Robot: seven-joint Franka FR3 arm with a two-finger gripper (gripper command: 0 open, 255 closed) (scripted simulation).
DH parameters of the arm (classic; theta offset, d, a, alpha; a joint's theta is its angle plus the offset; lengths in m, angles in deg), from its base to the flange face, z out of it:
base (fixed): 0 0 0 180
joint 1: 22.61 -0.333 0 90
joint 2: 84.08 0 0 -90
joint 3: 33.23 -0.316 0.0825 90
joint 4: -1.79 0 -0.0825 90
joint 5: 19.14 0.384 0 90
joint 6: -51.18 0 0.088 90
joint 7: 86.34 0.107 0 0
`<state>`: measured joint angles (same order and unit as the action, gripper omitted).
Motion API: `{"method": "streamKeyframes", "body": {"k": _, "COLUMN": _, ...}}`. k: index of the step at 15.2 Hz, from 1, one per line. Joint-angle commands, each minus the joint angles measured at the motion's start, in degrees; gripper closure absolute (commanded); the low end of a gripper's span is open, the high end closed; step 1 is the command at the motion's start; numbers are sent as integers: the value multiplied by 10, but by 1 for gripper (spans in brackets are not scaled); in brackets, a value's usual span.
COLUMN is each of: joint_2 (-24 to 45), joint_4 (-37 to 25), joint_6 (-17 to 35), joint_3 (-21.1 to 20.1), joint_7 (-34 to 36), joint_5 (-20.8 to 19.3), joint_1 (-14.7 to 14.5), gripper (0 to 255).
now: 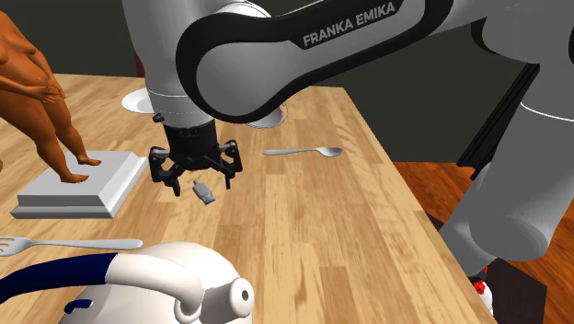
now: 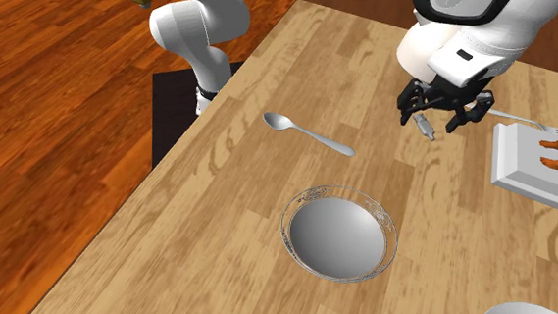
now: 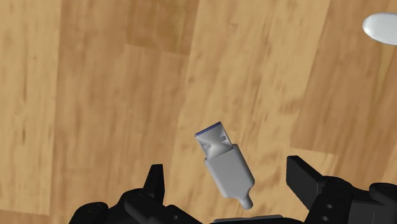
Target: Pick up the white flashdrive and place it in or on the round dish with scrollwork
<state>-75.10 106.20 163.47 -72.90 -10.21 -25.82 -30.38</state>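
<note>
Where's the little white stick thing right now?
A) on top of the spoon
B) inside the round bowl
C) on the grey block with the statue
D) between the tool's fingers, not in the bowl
D: the flashdrive sits between the spread fingers of the tool, untouched by them, apart from the round dish.

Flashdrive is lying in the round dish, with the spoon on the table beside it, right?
No: the second exterior view shows the flashdrive at the hand, away from the round dish. The spoon does lie on the table beside it.
</note>
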Motion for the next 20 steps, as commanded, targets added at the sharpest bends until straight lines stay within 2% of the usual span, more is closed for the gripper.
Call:
{"method": "streamKeyframes", "body": {"k": 1, "joint_2": 0, "joint_4": 0, "joint_6": 0, "joint_3": 0, "joint_7": 0, "joint_5": 0, "joint_1": 0, "gripper": 0}}
{"method": "streamKeyframes", "body": {"k": 2, "joint_2": 0, "joint_4": 0, "joint_6": 0, "joint_3": 0, "joint_7": 0, "joint_5": 0, "joint_1": 0, "gripper": 255}}
{"method": "streamKeyframes", "body": {"k": 11, "joint_2": 0, "joint_4": 0, "joint_6": 0, "joint_3": 0, "joint_7": 0, "joint_5": 0, "joint_1": 0, "gripper": 255}}
{"method": "streamKeyframes", "body": {"k": 20, "joint_2": -11, "joint_4": -58, "joint_6": -66, "joint_3": -2, "joint_7": -7, "joint_5": 10, "joint_1": 1, "gripper": 255}}
